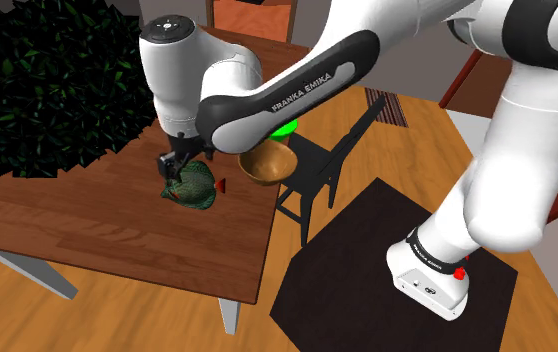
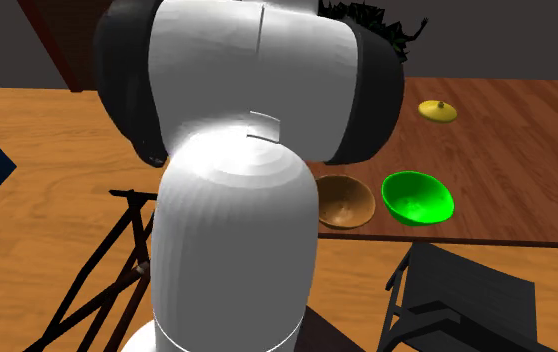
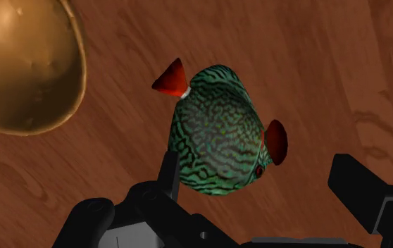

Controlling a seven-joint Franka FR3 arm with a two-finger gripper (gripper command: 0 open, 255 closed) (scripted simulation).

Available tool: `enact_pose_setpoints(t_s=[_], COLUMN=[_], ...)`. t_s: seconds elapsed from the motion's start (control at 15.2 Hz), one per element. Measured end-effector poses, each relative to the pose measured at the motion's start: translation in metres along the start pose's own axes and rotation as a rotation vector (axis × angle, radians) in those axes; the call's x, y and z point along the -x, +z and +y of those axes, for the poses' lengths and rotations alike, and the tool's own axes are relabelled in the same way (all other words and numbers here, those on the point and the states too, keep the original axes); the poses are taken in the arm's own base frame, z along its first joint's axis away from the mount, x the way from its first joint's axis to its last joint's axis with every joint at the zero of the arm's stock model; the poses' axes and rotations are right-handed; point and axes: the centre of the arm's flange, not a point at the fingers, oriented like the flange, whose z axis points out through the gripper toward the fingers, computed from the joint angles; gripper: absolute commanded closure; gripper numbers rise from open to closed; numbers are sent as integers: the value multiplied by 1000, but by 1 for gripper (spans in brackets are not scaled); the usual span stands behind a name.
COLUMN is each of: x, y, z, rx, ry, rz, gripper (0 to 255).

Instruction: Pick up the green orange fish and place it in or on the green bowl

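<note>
While the arm reaches out over the wooden table (image 1: 87, 220), the gripper (image 1: 174, 167) hangs close above the fish (image 1: 193, 188). Its two black fingers (image 3: 360, 187) stand spread wide and clasp nothing. The wrist view shows the fish between them and much nearer one finger, whose tip stands at the edge of the fish's body; whether it touches cannot be told. The other finger is well clear. The fish is green with dark wavy lines and red-orange fins. It lies flat on its side on the tabletop, near the table edge at the shoulder view's right. A brown bowl (image 2: 344, 202) sits upright near the fish. The green bowl (image 2: 417, 197) sits upright just beside it, on the side away from the fish, with a small gap between the two rims. Both bowls are near the table's edge. A small yellow object (image 2: 437, 110) lies farther back on the table, well apart from the bowls. A black chair (image 1: 317, 175) stands off the table, beside the bowls' end. A dark leafy plant (image 1: 47, 80) occupies the table's far corner.
</note>
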Motion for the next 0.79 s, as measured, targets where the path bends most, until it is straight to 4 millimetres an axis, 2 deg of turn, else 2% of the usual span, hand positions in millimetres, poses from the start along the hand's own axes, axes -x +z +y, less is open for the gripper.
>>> enact_pose_setpoints(t_s=[0.4,0.79], x=[-27,-31], y=[47,78], z=[-61,-67], rx=[44,52], ry=[-36,-41], rz=[19,23], gripper=[0,0])
